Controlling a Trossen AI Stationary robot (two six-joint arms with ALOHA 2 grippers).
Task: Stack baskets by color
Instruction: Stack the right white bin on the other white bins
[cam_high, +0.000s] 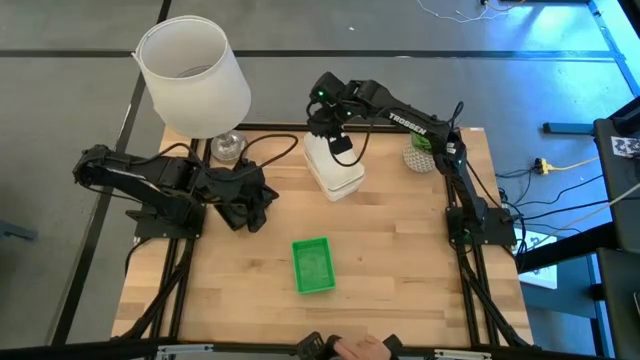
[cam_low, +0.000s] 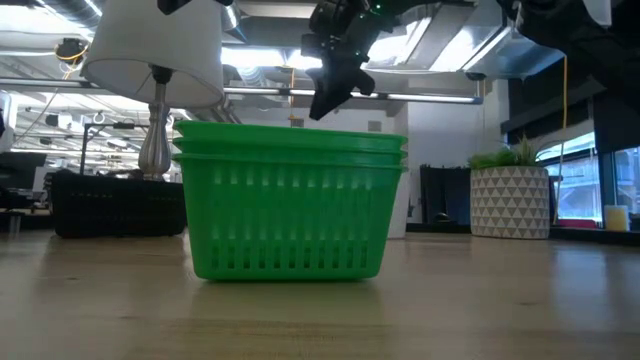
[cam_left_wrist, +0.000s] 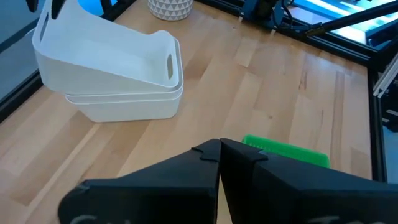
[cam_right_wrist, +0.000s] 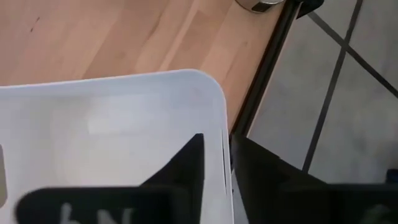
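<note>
High view: a pale wooden slatted table carries everything. Largest item is a big white drum lampshade at the far left corner, standing on a metal-and-glass base. Next, a stack of white shallow plastic baskets at the far middle of the table; left wrist view shows two nested level and a third, the top white basket, sitting tilted in them, nothing inside. The right gripper is at the top basket's far rim, one finger inside the wall, one outside, jaws narrowly parted astride the rim; whether they pinch it cannot be told. A stack of bright green slatted plastic baskets stands alone at the near middle, well apart from the white stack; low view shows rims nested one in another, interior not visible. Two black baskets lie by the left arm near the lamp. The left gripper hovers above that area, jaws pressed together, holding nothing. Smallest: a white patterned pot with a green plant, far right.
</note>
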